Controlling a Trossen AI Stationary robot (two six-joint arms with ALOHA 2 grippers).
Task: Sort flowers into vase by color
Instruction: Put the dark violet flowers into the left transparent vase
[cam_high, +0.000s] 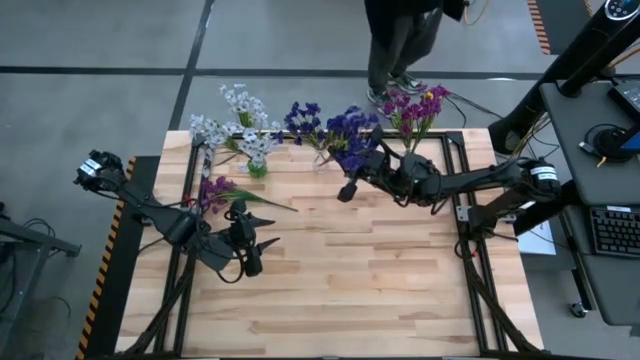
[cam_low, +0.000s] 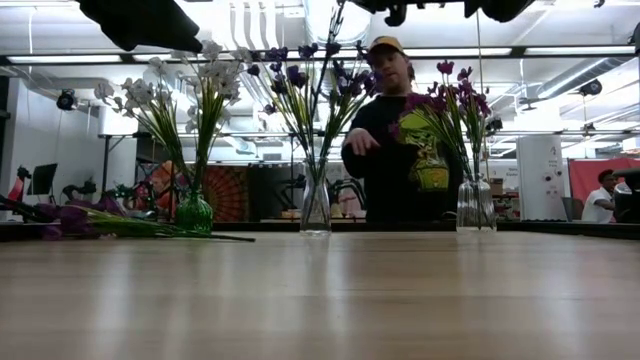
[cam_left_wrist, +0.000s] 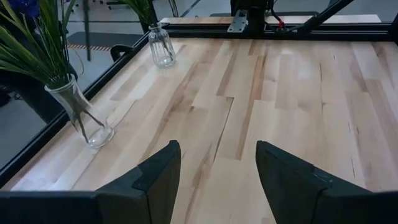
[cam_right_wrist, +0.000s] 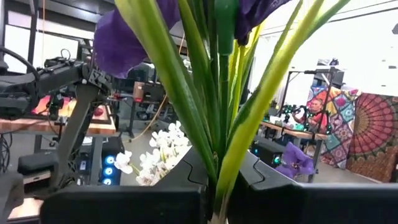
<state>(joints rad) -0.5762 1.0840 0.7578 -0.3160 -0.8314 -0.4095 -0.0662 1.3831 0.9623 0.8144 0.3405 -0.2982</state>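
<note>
A: How was the butcher-block table (cam_high: 400, 290) laid out?

B: Three vases stood along its far edge: a green vase (cam_low: 194, 212) of whitish sprigs (cam_high: 240, 120), a clear middle vase (cam_low: 315, 208) of dark blue-violet sprigs (cam_high: 345, 128), and a clear right vase (cam_low: 476, 205) of magenta ones (cam_high: 412, 108). A few loose purple sprigs (cam_high: 222, 190) lay flat near the left edge.

A: And the grippers?

B: The right gripper (cam_high: 349, 187) was clamped on a violet sprig (cam_right_wrist: 217, 112), its stiff green stem upright between the fingers, beside the middle vase. To do it well, I'd judge it should centre the stem over that narrow glass neck before lowering. The left gripper (cam_left_wrist: 217, 180) hovered over bare wood, jaws apart, holding nothing.
</note>
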